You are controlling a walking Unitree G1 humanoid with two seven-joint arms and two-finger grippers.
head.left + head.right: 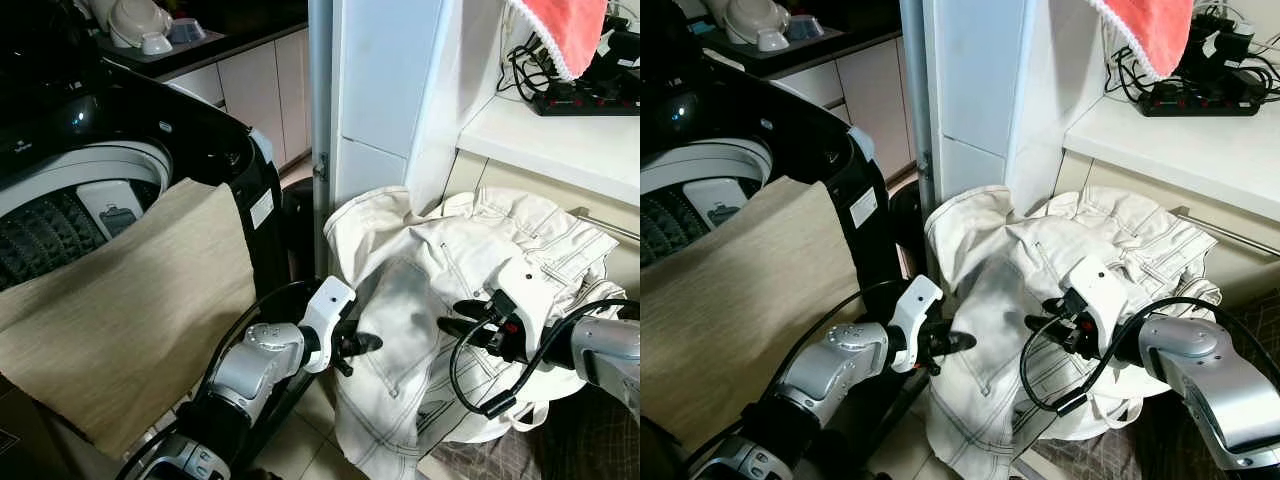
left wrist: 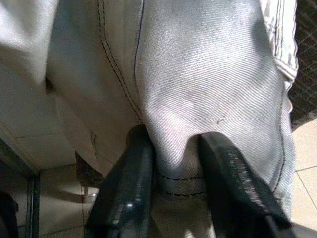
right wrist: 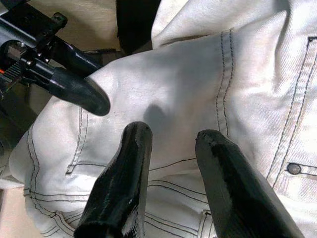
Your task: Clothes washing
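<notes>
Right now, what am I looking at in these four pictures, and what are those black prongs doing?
It is a humanoid robot doing laundry. Two pictures come from its head, looking down; two from cameras on its wrists. The left gripper has pinched a fold of a white denim garment between its jaws. The right gripper hovers open just over the same cloth. The garment is heaped up. To the robot's left stands a washing machine with a beige cloth draped over its rim.
</notes>
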